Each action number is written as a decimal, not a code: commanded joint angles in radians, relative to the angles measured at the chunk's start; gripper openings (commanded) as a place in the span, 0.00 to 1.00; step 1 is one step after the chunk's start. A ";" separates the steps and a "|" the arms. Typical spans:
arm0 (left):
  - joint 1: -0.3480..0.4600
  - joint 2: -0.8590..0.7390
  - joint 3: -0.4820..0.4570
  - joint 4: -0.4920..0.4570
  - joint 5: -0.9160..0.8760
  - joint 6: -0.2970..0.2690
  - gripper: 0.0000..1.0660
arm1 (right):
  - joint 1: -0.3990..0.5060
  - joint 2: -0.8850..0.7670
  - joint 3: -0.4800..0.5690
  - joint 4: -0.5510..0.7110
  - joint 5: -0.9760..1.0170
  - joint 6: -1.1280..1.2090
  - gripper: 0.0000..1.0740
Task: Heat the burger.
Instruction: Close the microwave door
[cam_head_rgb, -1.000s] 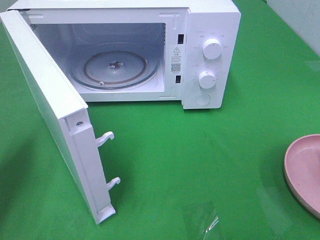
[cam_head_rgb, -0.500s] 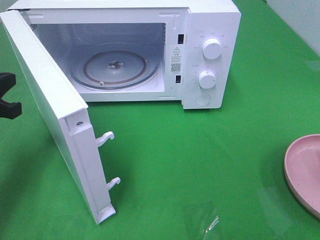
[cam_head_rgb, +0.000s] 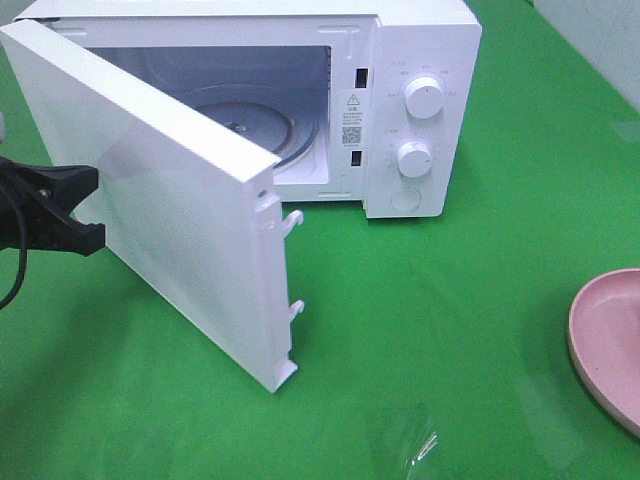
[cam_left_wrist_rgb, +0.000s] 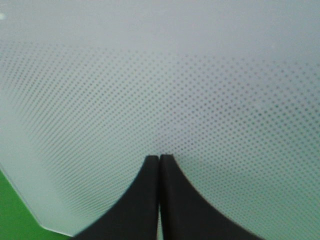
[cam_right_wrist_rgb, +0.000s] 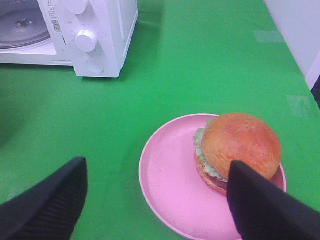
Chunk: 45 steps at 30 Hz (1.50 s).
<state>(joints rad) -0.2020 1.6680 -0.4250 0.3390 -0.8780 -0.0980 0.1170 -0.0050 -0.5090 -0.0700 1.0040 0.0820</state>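
Observation:
The burger (cam_right_wrist_rgb: 240, 145), with a golden-brown bun and green lettuce, sits on the far side of a pink plate (cam_right_wrist_rgb: 165, 185). My right gripper (cam_right_wrist_rgb: 156, 167) hovers open over the plate's near edge with nothing between its fingers, one finger close beside the burger. The white microwave (cam_head_rgb: 420, 60) stands at the back with its door (cam_head_rgb: 170, 200) about half open and its glass turntable (cam_head_rgb: 300, 125) bare. My left gripper (cam_left_wrist_rgb: 159, 157) is shut, tips against the door's dotted outer face; in the exterior view the left gripper (cam_head_rgb: 90, 208) sits at the door's left.
Green cloth (cam_head_rgb: 420, 330) covers the table. Only the rim of the pink plate (cam_head_rgb: 610, 340) shows at the right edge of the exterior view. The microwave's two knobs (cam_head_rgb: 424, 98) face front. The door's latch hooks (cam_head_rgb: 292, 216) stick out over the cloth.
The door has swung from wide open toward the microwave front. My left gripper came in from the left edge and now rests against the door's outer face.

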 joint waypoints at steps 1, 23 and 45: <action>-0.030 0.008 -0.031 -0.027 -0.020 -0.002 0.00 | 0.000 -0.024 0.001 0.004 0.000 -0.006 0.71; -0.219 0.145 -0.311 -0.126 0.101 -0.002 0.00 | 0.000 -0.024 0.001 0.004 0.000 -0.006 0.71; -0.295 0.252 -0.509 -0.205 0.184 -0.007 0.00 | -0.001 -0.024 0.001 0.004 0.000 -0.006 0.70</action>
<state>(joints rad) -0.5060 1.9190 -0.9080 0.1960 -0.6720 -0.0980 0.1170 -0.0050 -0.5090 -0.0700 1.0040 0.0820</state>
